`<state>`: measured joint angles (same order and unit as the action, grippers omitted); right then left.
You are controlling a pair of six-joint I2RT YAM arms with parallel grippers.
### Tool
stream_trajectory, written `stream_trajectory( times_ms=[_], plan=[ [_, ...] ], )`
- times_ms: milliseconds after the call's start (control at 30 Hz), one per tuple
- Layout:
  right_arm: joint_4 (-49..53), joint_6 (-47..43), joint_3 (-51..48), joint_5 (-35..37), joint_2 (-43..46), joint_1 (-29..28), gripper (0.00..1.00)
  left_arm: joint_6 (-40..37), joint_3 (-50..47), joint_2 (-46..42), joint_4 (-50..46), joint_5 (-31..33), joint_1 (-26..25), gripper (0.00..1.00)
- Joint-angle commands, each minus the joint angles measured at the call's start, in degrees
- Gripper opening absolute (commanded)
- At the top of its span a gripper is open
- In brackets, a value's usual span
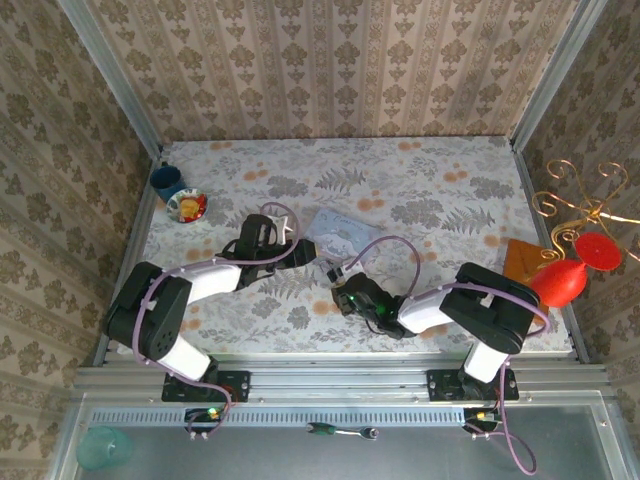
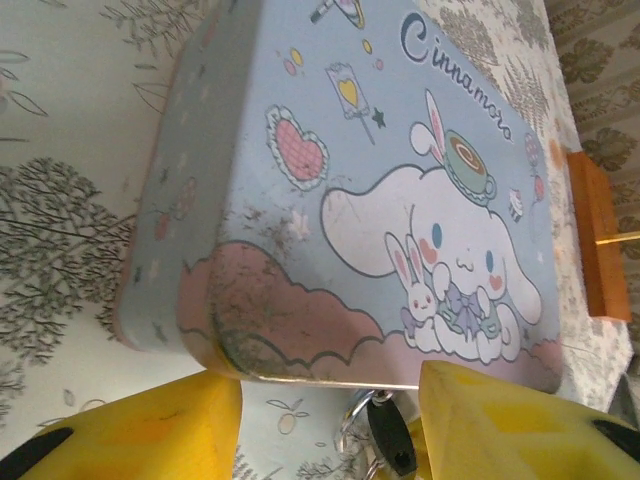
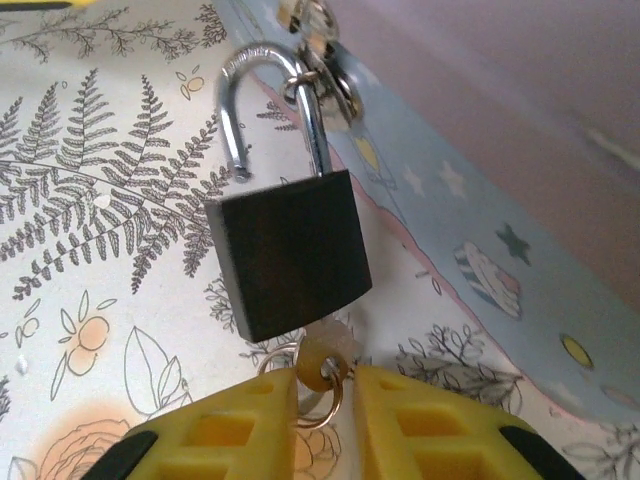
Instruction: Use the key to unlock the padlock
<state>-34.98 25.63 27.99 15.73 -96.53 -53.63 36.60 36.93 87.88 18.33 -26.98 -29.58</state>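
The right pincer (image 3: 327, 388) is slightly open around the key (image 3: 322, 358) set in the underside of the padlock (image 3: 290, 255). Its shackle (image 3: 228, 120) stands open, hooked through the blue box (image 3: 470, 210) on the worktop (image 3: 90, 300). The left pincer (image 2: 328, 390) gapes wide at that box's edge.

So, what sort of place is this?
Probably a lab test booth dressed like a home room: wallpapered walls in a metal frame, a floral tabletop, and a left arm and right arm bolted to a rail.

key (image 3: 325, 360) blade hidden at padlock (image 3: 290, 255) base, lower centre, key head partly covered by right hand (image 3: 325, 385), itself cut by bottom edge
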Motion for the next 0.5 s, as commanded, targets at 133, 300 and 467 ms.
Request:
stream_trajectory(
  times_ms=[133, 300, 467],
  plan=[
    [1.72, 0.33, -2.91, 0.03, 2.38, 0.45, 0.39, -7.06, 2.03, -3.78, -7.37, 8.35, -0.3, 0.54],
    [-0.89, 0.63, -3.54, -3.23, 2.68, 1.63, 0.48, -9.02, 5.63, -3.45, -13.05, 9.93, -0.38, 0.55],
    [2.26, -1.51, 0.34, -7.58, 0.57, 4.4, 0.52, -11.37, 11.41, 0.74, -19.99, 9.31, -0.86, 0.56]
  ],
)
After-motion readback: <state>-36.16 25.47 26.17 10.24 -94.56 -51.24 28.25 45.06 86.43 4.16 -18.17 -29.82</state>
